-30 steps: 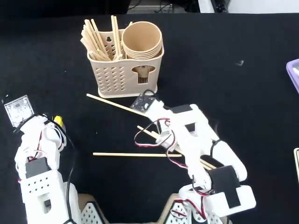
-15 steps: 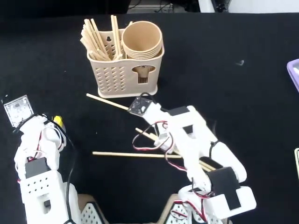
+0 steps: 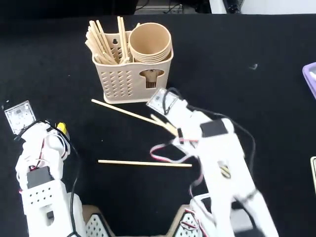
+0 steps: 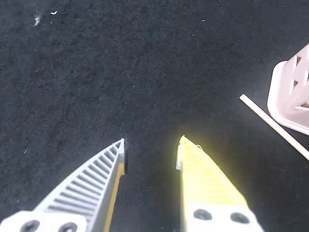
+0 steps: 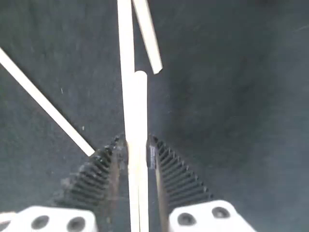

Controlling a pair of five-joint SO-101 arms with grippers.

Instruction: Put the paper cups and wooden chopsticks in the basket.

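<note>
A fixed camera looks steeply down on the black table (image 3: 256,98), arms (image 3: 44,197) nearest, the basket (image 3: 132,79) farther off. The left wrist camera, low over the tabletop, looks past the left gripper (image 4: 150,147) to the basket's corner and a loose chopstick (image 4: 275,127), both shared with the high view. The right wrist camera peers close past the right gripper (image 5: 136,145) at held chopsticks (image 5: 140,111)
</note>
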